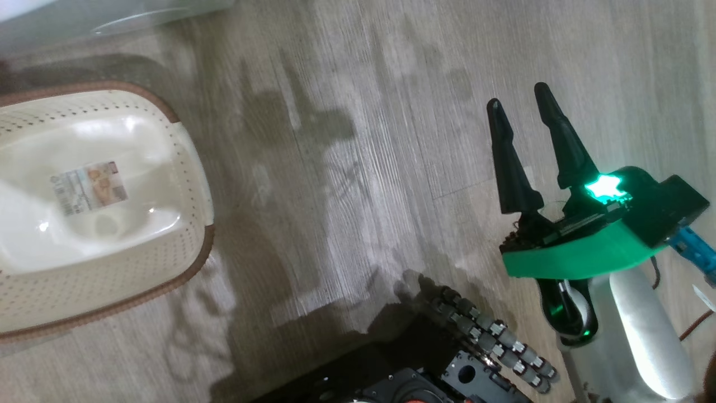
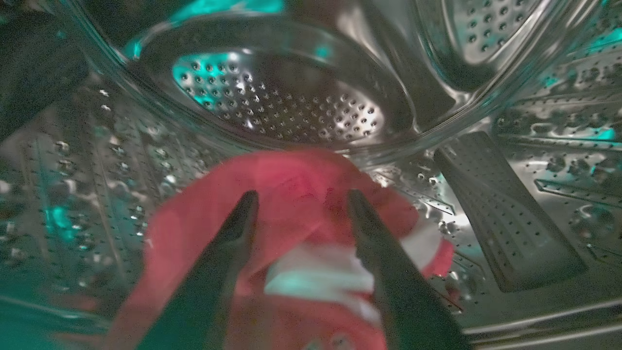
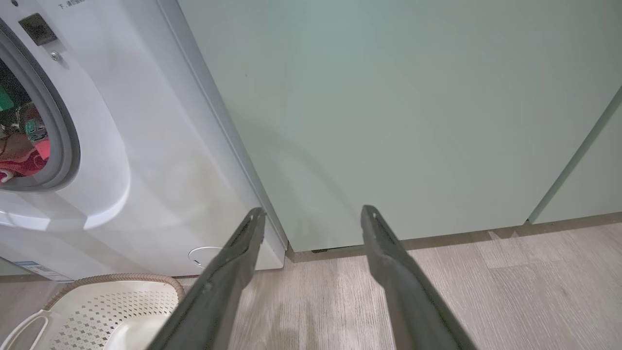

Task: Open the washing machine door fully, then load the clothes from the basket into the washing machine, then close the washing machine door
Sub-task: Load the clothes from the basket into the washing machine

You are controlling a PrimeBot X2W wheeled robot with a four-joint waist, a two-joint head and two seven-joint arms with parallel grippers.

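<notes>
My left tool inside washing machine, fingers spread wide, gripping nothing. Clothes heaped just beyond tips, 6 o'clock of left wrist view. Judged thin, limp, light; pinch bunched fold if regrasping. My right tool wide, empty. Basket at 9 o'clock of head view.

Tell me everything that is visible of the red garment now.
The red garment is thin, soft-looking fabric, bright red with white stripes. It lies crumpled on the dimpled steel drum inside the washing machine. The left pincer is open right before it; whether it touches the fabric, I cannot tell.
</notes>
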